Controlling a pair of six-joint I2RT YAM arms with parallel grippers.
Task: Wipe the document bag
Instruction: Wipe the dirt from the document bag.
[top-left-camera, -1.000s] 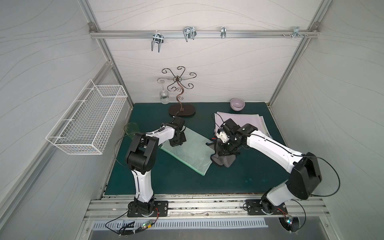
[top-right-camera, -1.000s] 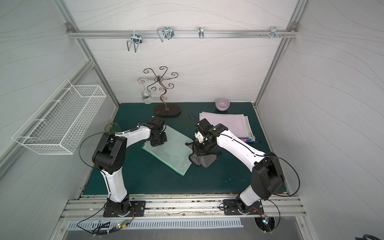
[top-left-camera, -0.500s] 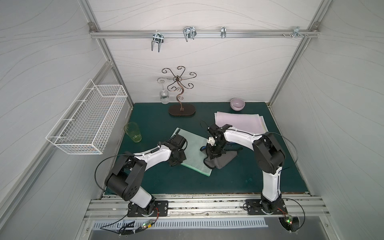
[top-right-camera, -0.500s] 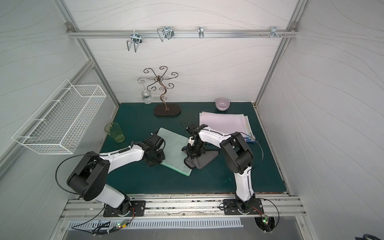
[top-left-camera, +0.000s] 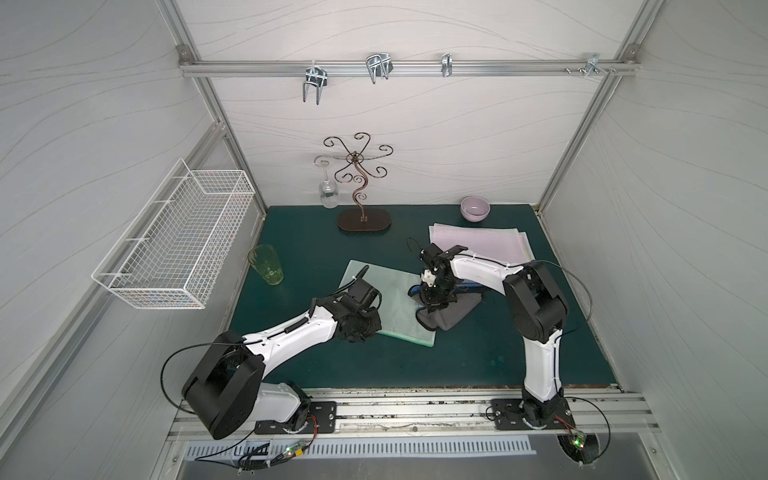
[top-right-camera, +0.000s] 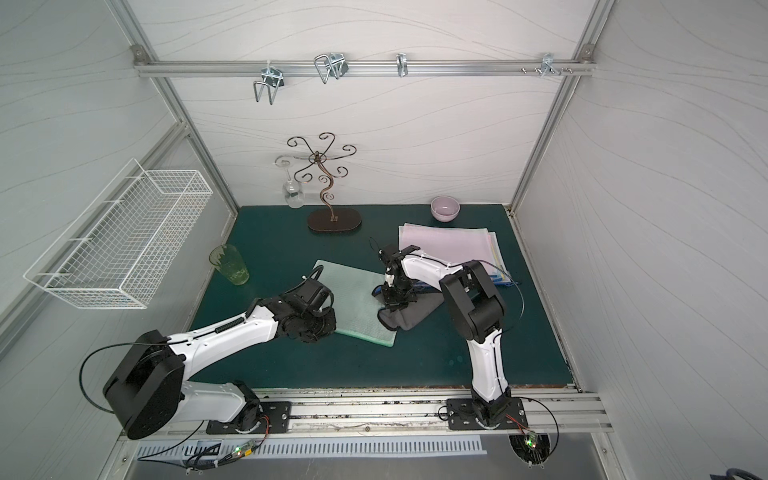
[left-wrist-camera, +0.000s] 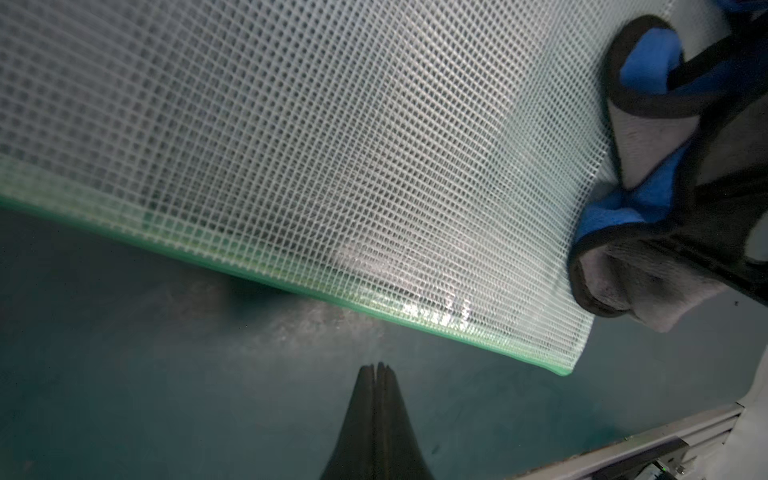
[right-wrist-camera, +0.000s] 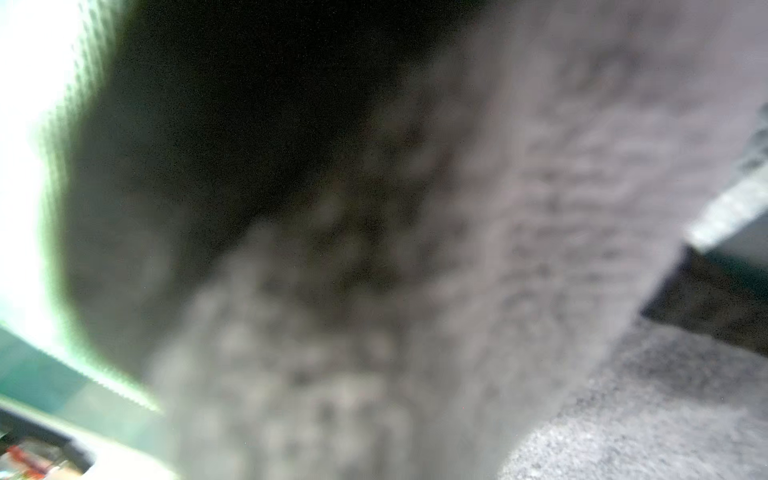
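Observation:
The document bag (top-left-camera: 392, 309) (top-right-camera: 357, 305), a translucent mesh pouch with a green rim, lies flat on the green mat in both top views. My right gripper (top-left-camera: 433, 306) (top-right-camera: 395, 302) is shut on a grey cloth (top-left-camera: 451, 316) (top-right-camera: 411, 316) with a blue side, at the bag's right edge. That cloth (right-wrist-camera: 415, 249) fills the right wrist view as a blur. My left gripper (top-left-camera: 360, 328) (top-right-camera: 312, 328) sits at the bag's near left edge. In the left wrist view the left gripper (left-wrist-camera: 376, 368) is shut and empty above the mat, just off the bag (left-wrist-camera: 311, 166), with the cloth (left-wrist-camera: 648, 270) beyond.
A green glass cup (top-left-camera: 267, 266) stands left of the bag. At the back are a scrolled metal stand (top-left-camera: 362, 199) with a hanging wine glass (top-left-camera: 328, 195) and a purple bowl (top-left-camera: 474, 208). Pink sheets (top-left-camera: 478, 245) lie back right. A wire basket (top-left-camera: 174, 241) hangs on the left wall.
Over the last second my left arm swung from the bag's far corner to its near left edge, uncovering the green cup. The right gripper lowered the cloth at the bag's right edge.

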